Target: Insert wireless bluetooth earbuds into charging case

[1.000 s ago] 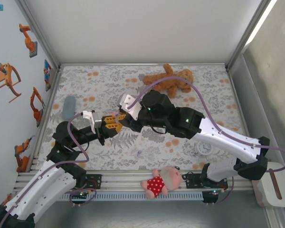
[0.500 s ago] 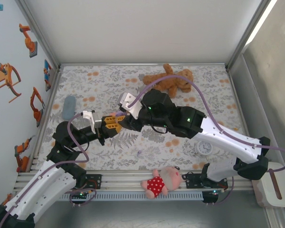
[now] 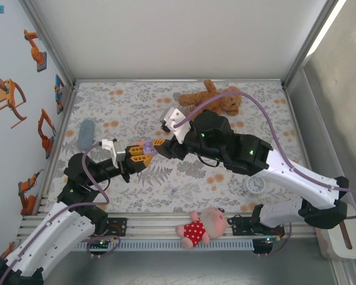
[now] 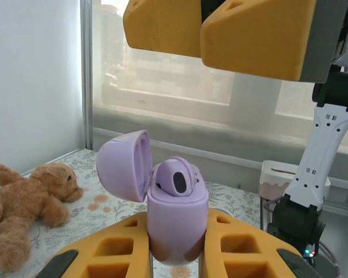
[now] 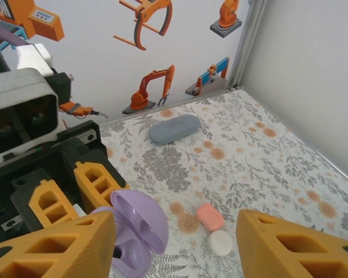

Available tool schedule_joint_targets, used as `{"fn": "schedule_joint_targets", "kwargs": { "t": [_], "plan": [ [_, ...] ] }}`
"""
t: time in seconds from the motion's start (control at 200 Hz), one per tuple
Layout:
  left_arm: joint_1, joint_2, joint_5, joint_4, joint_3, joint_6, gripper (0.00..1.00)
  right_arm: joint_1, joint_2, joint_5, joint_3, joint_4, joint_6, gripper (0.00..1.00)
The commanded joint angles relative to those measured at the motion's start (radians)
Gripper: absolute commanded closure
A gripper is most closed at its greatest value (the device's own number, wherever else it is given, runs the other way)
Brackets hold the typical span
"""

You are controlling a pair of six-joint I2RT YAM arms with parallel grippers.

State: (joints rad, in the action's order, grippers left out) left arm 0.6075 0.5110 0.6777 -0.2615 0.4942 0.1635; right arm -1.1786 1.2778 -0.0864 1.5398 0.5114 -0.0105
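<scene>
My left gripper [image 3: 141, 151] is shut on the base of a lilac charging case [image 4: 177, 208] and holds it upright above the table. The case's lid [image 4: 123, 165] stands open. A lilac earbud [image 4: 175, 176] sits in the case's top, dark spot facing out. My right gripper [image 5: 175, 231] is open just beside the case [image 5: 133, 240], and nothing is between its orange fingers [image 5: 52, 246]. From above, the right gripper [image 3: 160, 145] sits just right of the case [image 3: 147, 145].
A coral case [image 5: 210, 216] and a white case [image 5: 220, 242] lie together on the floral table. A grey-blue oblong case [image 3: 86, 134] lies far left. A brown teddy [image 3: 210, 101] is at the back, a pink doll [image 3: 202, 225] on the front rail, and a small clock [image 3: 255, 185] at right.
My right gripper has opened and drawn back to the right, away from the lilac case. The left gripper has kept its hold on the case.
</scene>
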Motion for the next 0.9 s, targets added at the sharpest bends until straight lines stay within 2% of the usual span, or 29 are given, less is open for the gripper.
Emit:
{"fn": "schedule_joint_targets", "kwargs": {
  "t": [0.0, 0.125, 0.386, 0.691, 0.891],
  "plan": [
    [0.005, -0.021, 0.017, -0.01, -0.011, -0.002, 0.99, 0.015, -0.041, -0.072, -0.032, 0.01, 0.041, 0.42],
    [0.006, -0.039, 0.01, 0.004, -0.016, -0.004, 0.99, 0.061, -0.07, -0.091, -0.062, 0.06, 0.121, 0.4],
    [0.007, -0.08, 0.001, 0.041, -0.025, -0.001, 0.99, 0.197, -0.104, 0.007, -0.2, 0.145, 0.332, 0.41],
    [0.007, -0.119, -0.008, 0.086, -0.012, -0.014, 1.0, 0.218, 0.003, 0.15, -0.358, 0.16, 0.508, 0.5],
    [0.008, -0.137, -0.01, 0.1, -0.011, -0.018, 1.0, 0.217, 0.109, 0.251, -0.47, 0.078, 0.609, 0.54]
  ]
}}
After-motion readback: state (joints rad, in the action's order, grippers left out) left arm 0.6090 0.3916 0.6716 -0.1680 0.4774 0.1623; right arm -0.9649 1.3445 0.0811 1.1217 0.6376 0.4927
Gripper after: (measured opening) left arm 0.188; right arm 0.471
